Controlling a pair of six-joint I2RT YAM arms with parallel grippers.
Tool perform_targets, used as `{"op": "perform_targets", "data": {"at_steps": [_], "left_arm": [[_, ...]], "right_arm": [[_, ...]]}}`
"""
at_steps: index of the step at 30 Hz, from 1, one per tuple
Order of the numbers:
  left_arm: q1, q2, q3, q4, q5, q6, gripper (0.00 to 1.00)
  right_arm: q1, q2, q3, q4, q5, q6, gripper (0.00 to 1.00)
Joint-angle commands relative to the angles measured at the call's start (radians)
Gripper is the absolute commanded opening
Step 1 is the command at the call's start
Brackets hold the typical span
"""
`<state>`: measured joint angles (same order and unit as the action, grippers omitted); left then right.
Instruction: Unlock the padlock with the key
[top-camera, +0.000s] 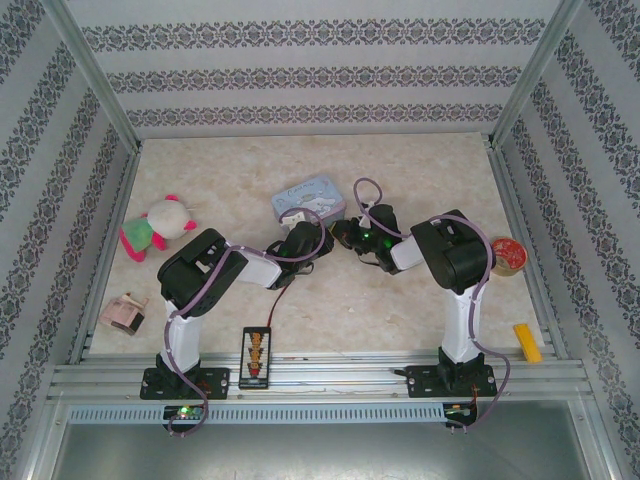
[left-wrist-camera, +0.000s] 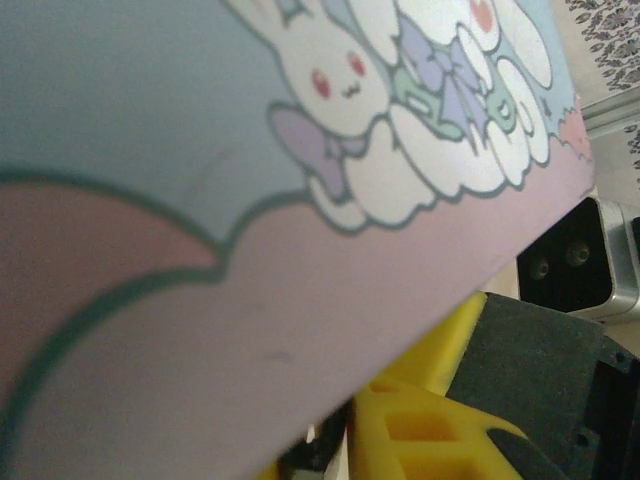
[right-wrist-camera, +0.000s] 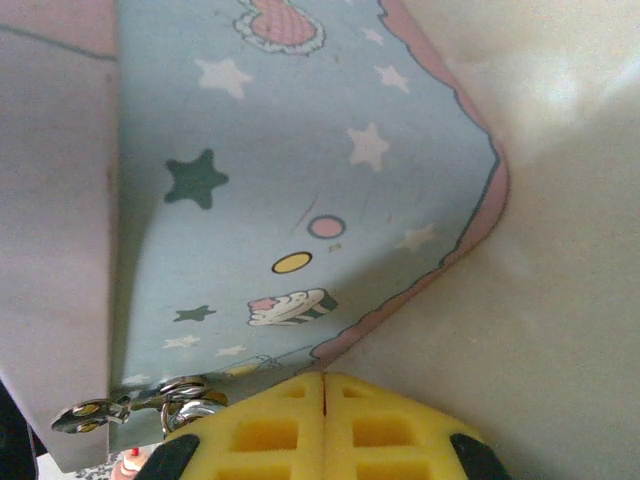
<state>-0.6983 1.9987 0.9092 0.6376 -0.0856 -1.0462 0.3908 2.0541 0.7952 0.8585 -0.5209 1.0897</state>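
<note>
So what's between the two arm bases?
A black strip with orange marks, nearer the left arm's base than the right arm's base; seen in the top external view.

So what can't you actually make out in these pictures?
Top view: padlock and key are too small, hidden where the left end effector and right end effector meet by the tin.
Left wrist view: the blurred tin blocks the lens; the bottom edge cuts off the yellow fingers, so open or shut is unclear.
Right wrist view: silvery rings beside the shut pads; whether they carry the key is unclear.
</note>
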Motion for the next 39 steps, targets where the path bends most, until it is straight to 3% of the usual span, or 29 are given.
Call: {"op": "perform_targets", "data": {"at_steps": [1, 8, 15, 22, 26, 39], "left_arm": [[0.008, 0.009, 0.007, 0.02, 0.01, 0.01, 0.15], [0.008, -0.047, -0.029, 0.018, 0.045, -0.012, 0.03], [0.016, -0.158, -0.035, -0.101, 0.117, -0.019, 0.0], [0.03, -0.206, 0.024, -0.343, 0.248, -0.005, 0.0], [0.033, -0.2, 0.036, -0.384, 0.304, -0.016, 0.0], [0.033, -0.18, 0.043, -0.372, 0.361, -0.055, 0.0]], "right_arm": [[0.019, -0.015, -0.027, 0.007, -0.02, 0.007, 0.0], [-0.006, -0.103, -0.097, -0.035, 0.01, -0.046, 0.0], [-0.006, -0.285, -0.194, -0.219, 0.095, -0.201, 0.09], [0.1, -0.52, -0.228, -0.556, 0.328, -0.451, 0.11], [0.159, -0.597, -0.244, -0.651, 0.416, -0.512, 0.1], [0.281, -0.501, -0.249, -0.62, 0.47, -0.486, 0.03]]}}
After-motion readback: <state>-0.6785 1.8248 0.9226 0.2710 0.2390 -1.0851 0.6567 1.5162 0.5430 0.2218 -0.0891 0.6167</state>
